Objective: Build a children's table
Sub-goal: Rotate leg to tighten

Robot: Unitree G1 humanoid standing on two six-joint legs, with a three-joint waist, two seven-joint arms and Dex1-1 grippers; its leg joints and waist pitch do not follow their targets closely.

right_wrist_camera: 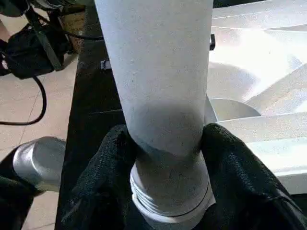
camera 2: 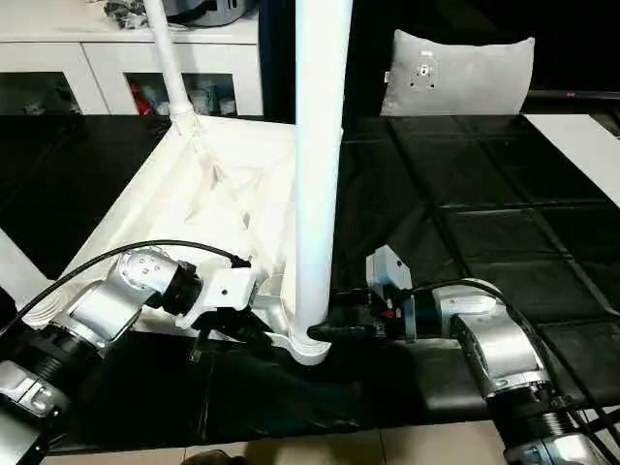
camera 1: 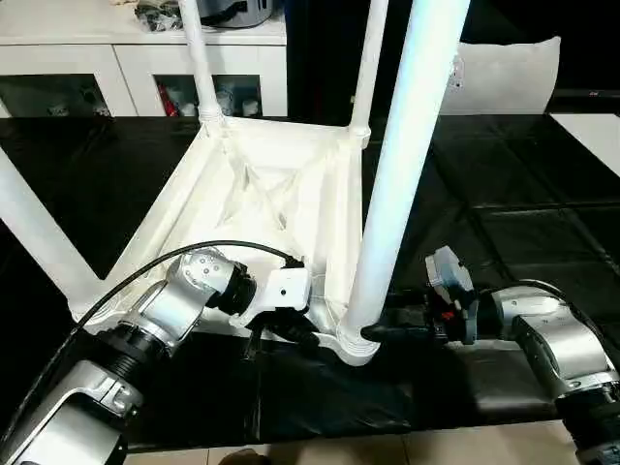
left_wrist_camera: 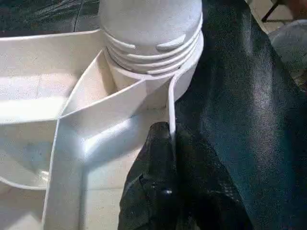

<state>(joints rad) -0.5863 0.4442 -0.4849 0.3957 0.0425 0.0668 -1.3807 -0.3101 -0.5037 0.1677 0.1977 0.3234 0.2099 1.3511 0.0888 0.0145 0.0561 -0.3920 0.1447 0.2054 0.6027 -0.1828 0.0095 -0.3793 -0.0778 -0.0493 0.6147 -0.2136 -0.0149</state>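
Two pincers point(camera 1: 373, 332), four legs point(camera 1: 402, 165), tabletop point(camera 1: 262, 184)

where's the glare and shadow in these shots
Left eye view: the near leg is bright, washed bluish, and the black tabletop surface shows soft reflections. Right wrist view: a shadow band crosses the leg above the right gripper. Left wrist view: sheen on the black covering beside the left gripper.

Tabletop point(camera 1: 254, 208) upside down on mat, legs point(camera 1: 402, 174) upright in corner sockets, cabinet point(camera 1: 116, 58) behind
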